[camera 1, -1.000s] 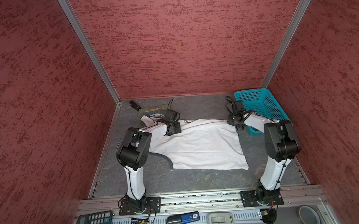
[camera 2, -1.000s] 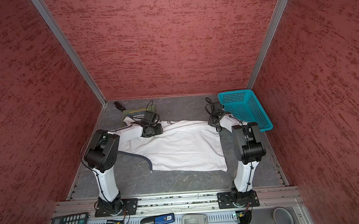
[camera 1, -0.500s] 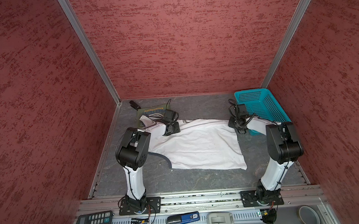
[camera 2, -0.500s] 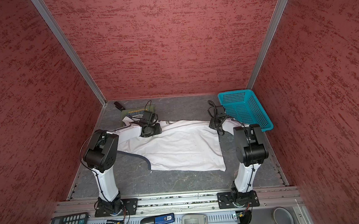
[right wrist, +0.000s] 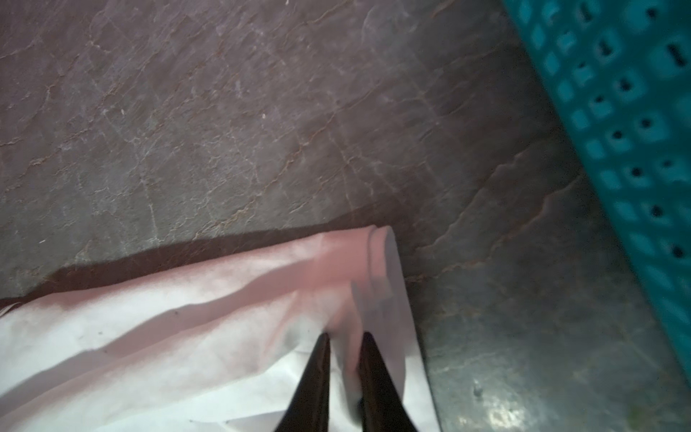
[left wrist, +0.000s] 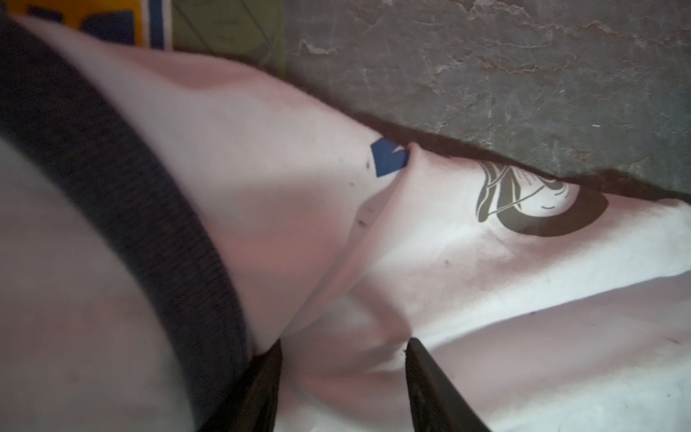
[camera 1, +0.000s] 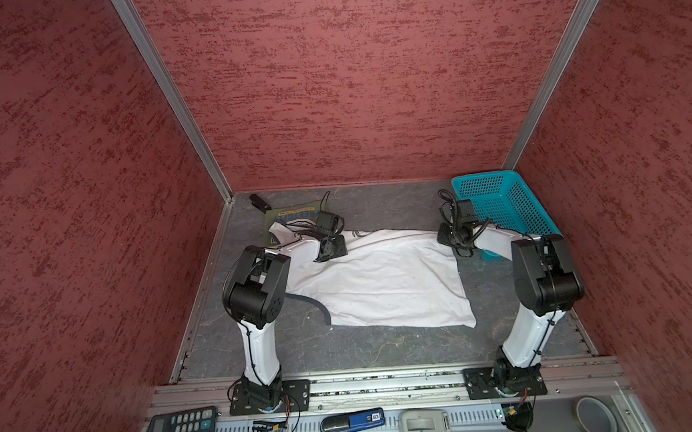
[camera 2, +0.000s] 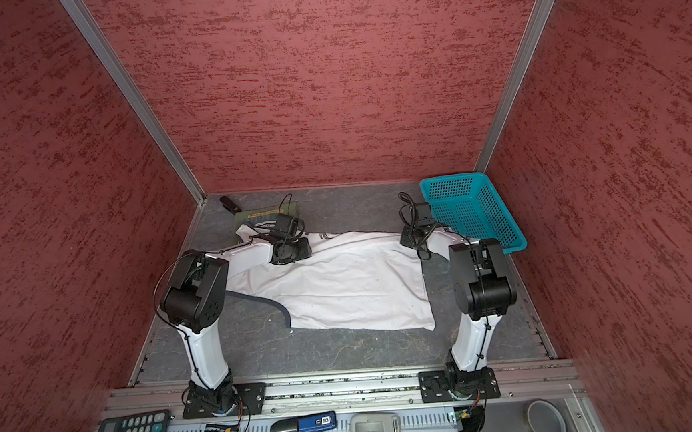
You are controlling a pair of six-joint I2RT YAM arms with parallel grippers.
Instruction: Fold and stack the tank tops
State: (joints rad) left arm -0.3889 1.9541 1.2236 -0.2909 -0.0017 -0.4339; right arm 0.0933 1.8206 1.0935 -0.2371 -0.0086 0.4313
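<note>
Two tank tops lie on the table [camera 1: 387, 347].

Both top views: the white tank top [camera 1: 383, 289] is spread between the pincers. The left pincer [camera 1: 336, 251] is down on its far left edge and the right pincer [camera 1: 452, 238] on its far right corner. The green tank top [camera 1: 294, 216], folded small, lies just beyond the left pincer, one edge under the white cloth. A basket [camera 2: 452, 177] stands just right of the right pincer.

Left wrist view: the left pincer [left wrist: 342, 348] is half open over a bunched ridge of the white tank top [left wrist: 486, 280]. The grey trim [left wrist: 149, 205] runs down to one finger [left wrist: 265, 377]. The green tank top [left wrist: 224, 30] lies ahead of the tips.

Right wrist view: the right pincer [right wrist: 346, 336] is nipped on the white tank top [right wrist: 187, 336] near its corner, with a thin fold between the tips. The table [right wrist: 261, 112] lies ahead, and the basket [right wrist: 617, 112] is off to one side, clear of the cloth.
</note>
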